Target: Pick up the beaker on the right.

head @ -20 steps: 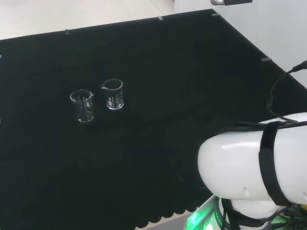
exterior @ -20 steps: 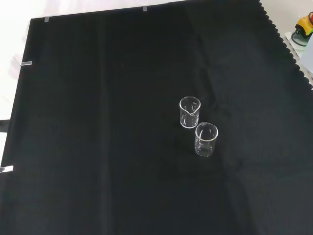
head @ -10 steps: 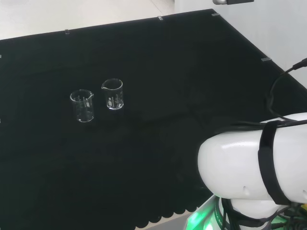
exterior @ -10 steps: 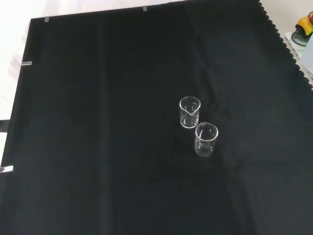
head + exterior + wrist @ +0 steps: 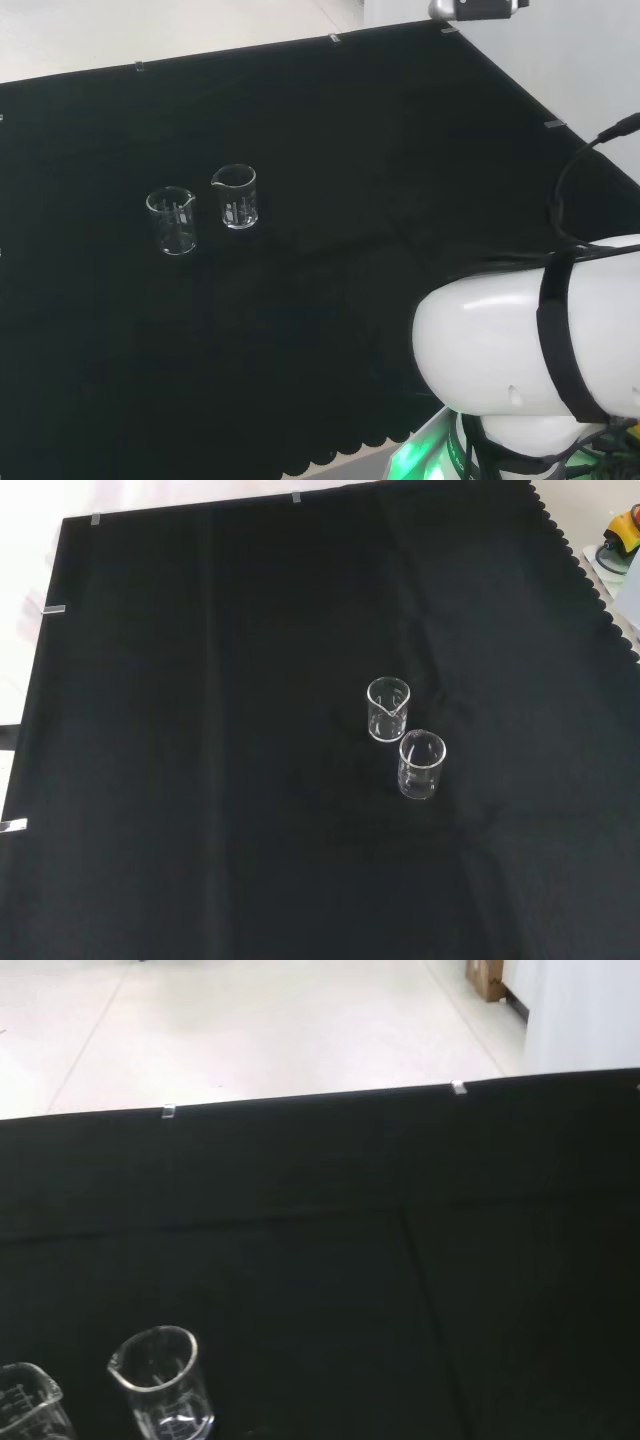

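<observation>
two clear glass beakers stand upright on the black cloth (image 5: 200, 780), both empty as far as i can see, neither touched by anything. in the head view the right beaker (image 5: 235, 196) sits just beside the left beaker (image 5: 172, 221), close together but with a sliver of cloth between them, the right one a little farther off. in the front view they line up one behind the other: the right beaker (image 5: 388, 709) higher in the view, the left beaker (image 5: 421, 764) just below it and slightly to the right. my white arm link (image 5: 520, 355), strapped with a black band, bulks at the head view's lower right, well apart from the glassware. as for my hand, i cannot tell whether it is spread or curled, so i can only place things by my wrist camera: the right beaker (image 5: 162, 1382) and the left beaker (image 5: 30, 1410) stand ahead of my palm and off to one side, with open cloth and pale floor (image 5: 280, 1020) beyond them.
</observation>
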Motion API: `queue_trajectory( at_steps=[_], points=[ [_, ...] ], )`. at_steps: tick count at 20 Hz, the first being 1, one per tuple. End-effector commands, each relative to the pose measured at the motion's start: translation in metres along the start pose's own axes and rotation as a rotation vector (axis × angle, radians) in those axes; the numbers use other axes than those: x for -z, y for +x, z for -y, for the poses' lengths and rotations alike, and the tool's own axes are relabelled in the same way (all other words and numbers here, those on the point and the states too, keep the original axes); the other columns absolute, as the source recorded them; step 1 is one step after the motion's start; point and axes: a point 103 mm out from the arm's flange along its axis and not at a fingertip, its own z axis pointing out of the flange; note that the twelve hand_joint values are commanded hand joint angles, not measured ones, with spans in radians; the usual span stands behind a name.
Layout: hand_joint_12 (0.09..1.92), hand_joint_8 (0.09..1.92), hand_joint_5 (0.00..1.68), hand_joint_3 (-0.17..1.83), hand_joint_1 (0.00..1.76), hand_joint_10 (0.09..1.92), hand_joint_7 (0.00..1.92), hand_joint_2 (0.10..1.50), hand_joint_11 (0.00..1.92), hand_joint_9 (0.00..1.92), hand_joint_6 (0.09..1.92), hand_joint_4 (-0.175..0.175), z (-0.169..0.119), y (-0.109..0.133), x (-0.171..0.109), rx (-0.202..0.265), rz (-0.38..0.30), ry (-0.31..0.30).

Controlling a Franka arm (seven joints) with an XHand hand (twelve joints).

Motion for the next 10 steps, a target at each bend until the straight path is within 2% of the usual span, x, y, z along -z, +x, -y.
queue_trajectory(
  at_steps=[1,5,10],
  points=[
    [1.07,0.49,0.17,0.88,0.23,0.65,0.11,0.84,0.0,0.13,0.09,-0.029,-0.019,0.008,-0.026,-0.001,-0.067,0.022],
    [1.08,0.53,0.18,0.89,0.34,0.66,0.11,0.78,0.0,0.14,0.09,-0.029,-0.037,0.009,-0.043,0.004,-0.102,0.028],
    [1.1,0.57,0.18,0.94,0.45,0.67,0.1,0.69,0.0,0.15,0.09,-0.031,-0.068,0.008,-0.07,0.034,-0.134,0.034]
  ],
)
